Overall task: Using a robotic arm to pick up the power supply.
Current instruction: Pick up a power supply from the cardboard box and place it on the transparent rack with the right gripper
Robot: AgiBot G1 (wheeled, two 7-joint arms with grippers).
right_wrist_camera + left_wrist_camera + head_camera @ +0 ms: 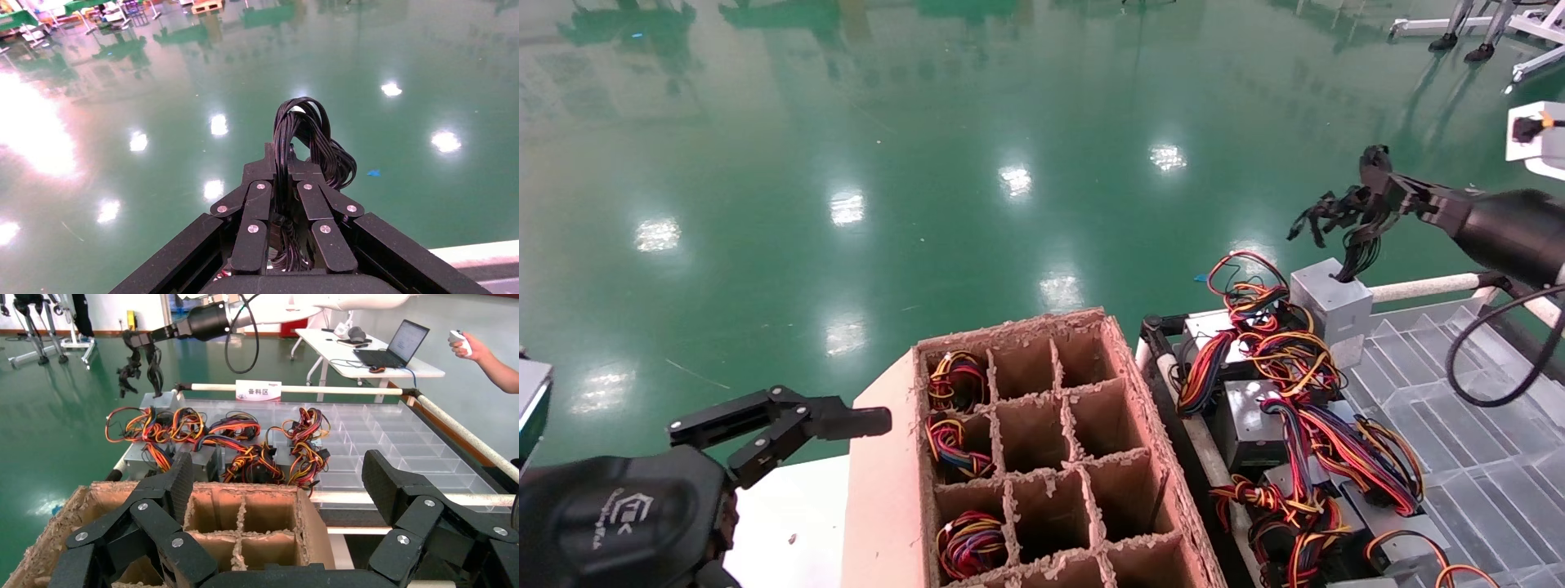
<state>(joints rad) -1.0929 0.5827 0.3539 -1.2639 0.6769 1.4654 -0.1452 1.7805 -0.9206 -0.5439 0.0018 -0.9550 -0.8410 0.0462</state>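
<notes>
My left hand [789, 425] hangs spread wide, near-left by the brown cardboard divider box [1042, 457]. Far right, my right hand [1369, 208] pinches the black cable bundle [306, 153]; the plain grey metal power supply [1328, 304] dangles just below, above the clear tray [1459, 425].

A glossy green floor [862, 122] fills the room, mirroring round ceiling lights as bright spots. White metal stands [1483, 28] rest on it far off. In the left wrist view, a white table [367, 355] holds an open laptop [392, 344], and a white wall [110, 309] runs behind. A person's hand [466, 346] holds a small remote near the table.
</notes>
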